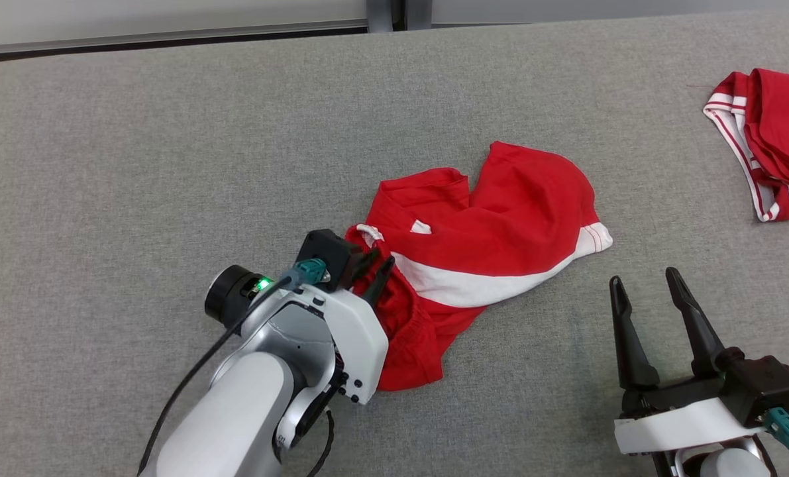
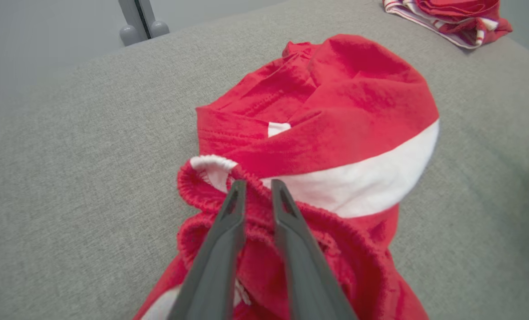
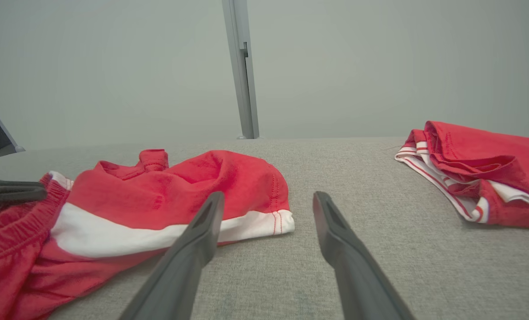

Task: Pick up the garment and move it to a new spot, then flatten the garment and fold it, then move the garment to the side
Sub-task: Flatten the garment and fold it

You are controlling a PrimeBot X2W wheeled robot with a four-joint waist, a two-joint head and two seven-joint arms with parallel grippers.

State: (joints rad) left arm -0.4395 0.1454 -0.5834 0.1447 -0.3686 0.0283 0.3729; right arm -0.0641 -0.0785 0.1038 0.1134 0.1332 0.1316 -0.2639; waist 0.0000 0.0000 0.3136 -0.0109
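Where the left gripper (image 1: 381,258) meets the garment (image 1: 500,225), you see its two fingers standing narrow, still closing over a ridge of the red elastic waistband (image 2: 188,191). In the left wrist view the tips (image 2: 237,189) press into the gathered cloth just below a small white patch, and the fabric bulges on either side of them. The garment lies crumpled near the middle of the grey table (image 1: 169,165). It is red with a broad white stripe (image 1: 473,285) running across it. Its waistband end is bunched at the left gripper, and its white-hemmed end points toward your right. It rests on the table along its whole length, and part of it passes under the pale left wrist. Your right gripper (image 1: 644,278) sits at the lower right of the head view with its fingers spread wide, holding nothing and clear of the garment. The right wrist view shows bare table between its fingers (image 3: 335,222). It also shows the garment to the left and the tip of the left gripper at the picture's left edge. A second red and white garment, the folded pile (image 1: 775,132), lies at the far right of the table, well apart from both grippers. A grey post (image 3: 242,66) rises behind the table's far edge
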